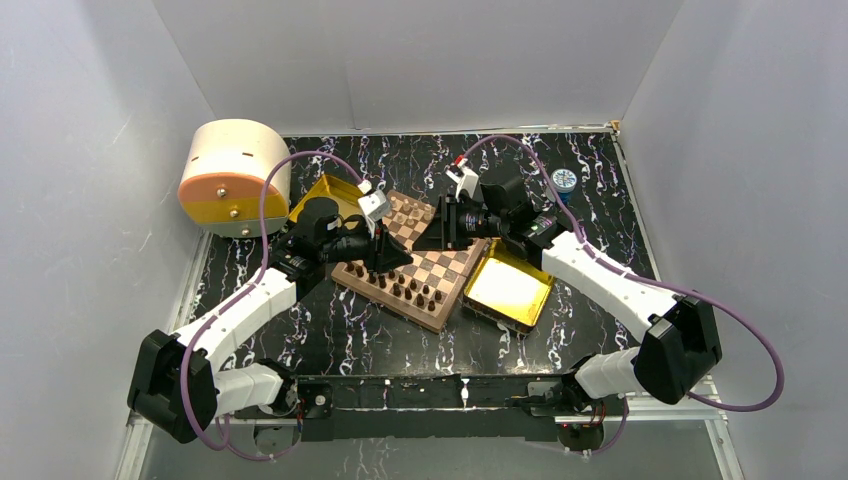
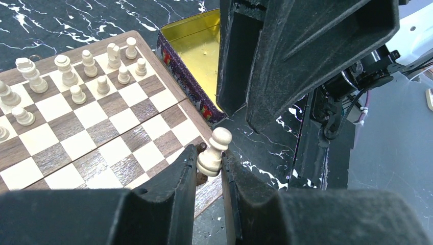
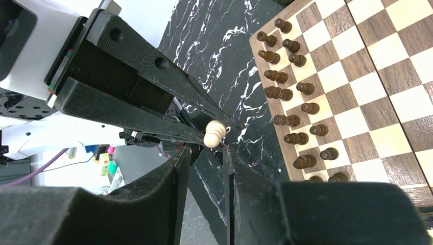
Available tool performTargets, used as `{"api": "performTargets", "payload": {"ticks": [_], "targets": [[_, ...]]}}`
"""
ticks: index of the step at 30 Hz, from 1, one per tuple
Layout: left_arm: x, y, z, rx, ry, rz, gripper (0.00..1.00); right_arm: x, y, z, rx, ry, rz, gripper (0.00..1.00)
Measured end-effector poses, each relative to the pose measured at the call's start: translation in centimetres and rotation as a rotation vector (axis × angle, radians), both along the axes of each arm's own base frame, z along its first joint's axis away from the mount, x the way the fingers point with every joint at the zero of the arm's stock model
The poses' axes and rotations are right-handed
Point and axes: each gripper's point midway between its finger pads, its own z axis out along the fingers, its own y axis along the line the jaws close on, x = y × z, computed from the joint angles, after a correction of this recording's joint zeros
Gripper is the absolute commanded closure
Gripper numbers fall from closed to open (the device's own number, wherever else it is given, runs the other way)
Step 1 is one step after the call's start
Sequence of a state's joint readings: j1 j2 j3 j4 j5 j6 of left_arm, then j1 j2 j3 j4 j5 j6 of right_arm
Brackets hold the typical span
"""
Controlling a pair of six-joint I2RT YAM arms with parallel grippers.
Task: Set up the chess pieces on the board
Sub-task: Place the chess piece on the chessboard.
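The left gripper (image 2: 209,161) is clamped on 1 light tan pawn (image 2: 214,150), pinched low on its body, with its round head poking out past the fingertips at a tilt. Directly ahead of those fingertips, very close, sits the right gripper (image 3: 207,155). Its 2 jaws stand apart with nothing between them, and the pawn lies just beyond their tips, apparently untouched by them. Under the left fingers is the middle of the chessboard (image 2: 92,132). The gold tin tray (image 2: 196,51) sits ahead and slightly left of them.

The step in hand looks like handing this pawn to the right gripper. The light pieces (image 2: 76,71) stand in 2 rows far ahead and to the left of the left fingers, and there seems to be 1 gap in the pawn row. The dark pieces (image 3: 286,92) are lined up to the right of the right fingers.

To do it well, the right jaws should close on the pawn's head before the left jaws let go. The right wrist then needs to turn until the pawn's base faces down. It should come down from above onto the empty square, clear of the neighbouring pawns. It should let go only once the base sits flat, then lift straight up.
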State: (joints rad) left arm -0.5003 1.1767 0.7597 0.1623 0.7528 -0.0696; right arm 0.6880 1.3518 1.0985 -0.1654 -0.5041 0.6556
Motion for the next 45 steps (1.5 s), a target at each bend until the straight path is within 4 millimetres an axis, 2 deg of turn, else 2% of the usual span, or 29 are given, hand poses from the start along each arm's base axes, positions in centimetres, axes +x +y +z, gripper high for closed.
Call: {"api": "performTargets", "payload": {"ticks": [19, 24, 26, 28, 31, 38, 41, 45], "targets": [[-0.1, 0.0, -0.6, 0.009, 0.021, -0.003, 0.84, 0.1, 0.7, -1.8, -0.017, 0.062, 0.021, 0.65], [-0.1, 0.0, -0.7, 0.011, 0.024, -0.002, 0.84, 0.3, 1.1, -2.2, -0.009, 0.076, 0.026, 0.73], [-0.1, 0.1, -1.1, 0.018, 0.031, 0.004, 0.83, 0.4, 1.3, -2.5, -0.012, 0.085, 0.03, 0.79], [-0.2, 0.2, -1.4, 0.023, 0.039, 0.006, 0.73, 0.3, 1.3, -2.7, -0.017, 0.087, 0.032, 0.83], [0.0, 0.2, -1.4, 0.026, 0.039, 0.015, 0.47, 0.5, 1.3, -2.8, -0.022, 0.078, 0.025, 0.85], [1.1, 1.7, -3.1, 0.108, 0.084, 0.145, 0.25, 1.8, 0.1, -4.3, -0.124, 0.034, -0.043, 0.86], [1.5, 3.0, -4.1, 0.165, 0.1, 0.221, 0.18, 3.1, -0.8, -4.7, -0.207, -0.003, -0.1, 0.87], [1.8, 4.6, -4.1, 0.216, 0.085, 0.308, 0.1, 5.1, -1.6, -4.7, -0.303, -0.061, -0.158, 0.86]]}}
